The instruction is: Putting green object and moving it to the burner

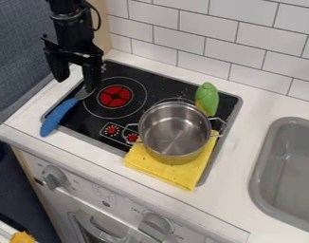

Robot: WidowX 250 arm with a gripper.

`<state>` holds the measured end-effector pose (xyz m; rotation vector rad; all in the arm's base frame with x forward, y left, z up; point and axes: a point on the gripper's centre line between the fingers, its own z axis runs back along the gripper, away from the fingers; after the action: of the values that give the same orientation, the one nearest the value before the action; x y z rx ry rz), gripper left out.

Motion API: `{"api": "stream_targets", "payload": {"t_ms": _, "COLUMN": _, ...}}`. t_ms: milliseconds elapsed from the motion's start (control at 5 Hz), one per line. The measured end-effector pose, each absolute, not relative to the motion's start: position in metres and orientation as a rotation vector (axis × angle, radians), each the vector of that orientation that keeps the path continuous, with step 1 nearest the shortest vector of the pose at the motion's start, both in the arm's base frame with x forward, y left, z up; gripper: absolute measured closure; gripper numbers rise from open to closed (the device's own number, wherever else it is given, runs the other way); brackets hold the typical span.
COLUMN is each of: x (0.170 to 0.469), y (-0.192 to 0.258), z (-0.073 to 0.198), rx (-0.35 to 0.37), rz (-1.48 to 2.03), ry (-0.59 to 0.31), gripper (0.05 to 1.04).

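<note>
The black robot arm is coming in from the upper left, and its pincer [75, 84] is hanging over the rear left part of the black cooktop [158, 84] — released, its two fingers standing well apart. Just by the right-hand finger in the view, the grey head of a blue-handled utensil [56, 116] is lying on the cooktop, while the handle is slanting toward the front left and reaching over the cooktop's edge onto the white tabletop [261, 107].

The green toy vegetable [208, 99], showing some yellow at its lower end, is resting at the cooktop's rear right, just behind the metal pot [175, 130]; whether the two are touching, I cannot tell. It is sitting well apart from the pincer and from the left burner [115, 96], whose centre is showing red. The pot is standing upright, partly on a folded yellow cloth [160, 168] that is covering the cooktop's front right — and a grey sink [276, 128] is lying to the right, set into the tabletop
</note>
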<state>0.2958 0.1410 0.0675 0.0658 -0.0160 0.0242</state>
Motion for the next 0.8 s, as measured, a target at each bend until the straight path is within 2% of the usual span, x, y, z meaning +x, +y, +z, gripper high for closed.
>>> {"api": "stream_targets", "payload": {"t_ms": 200, "x": 0.295, "y": 0.139, "z": 0.059, "rx": 0.049, "rz": 0.029, "ry": 0.007, "gripper": 0.083}}
{"api": "stream_targets", "payload": {"t_ms": 400, "x": 0.312, "y": 0.100, "z": 0.064, "rx": -0.007, "rz": -0.022, "ry": -0.005, "gripper": 0.083}}
{"api": "stream_targets", "payload": {"t_ms": 600, "x": 0.337, "y": 0.058, "z": 0.080, "rx": -0.046, "rz": -0.099, "ry": -0.058, "gripper": 0.083}}
{"api": "stream_targets", "payload": {"t_ms": 800, "x": 0.357, "y": 0.018, "z": 0.080, "rx": -0.046, "rz": -0.141, "ry": -0.082, "gripper": 0.085}}
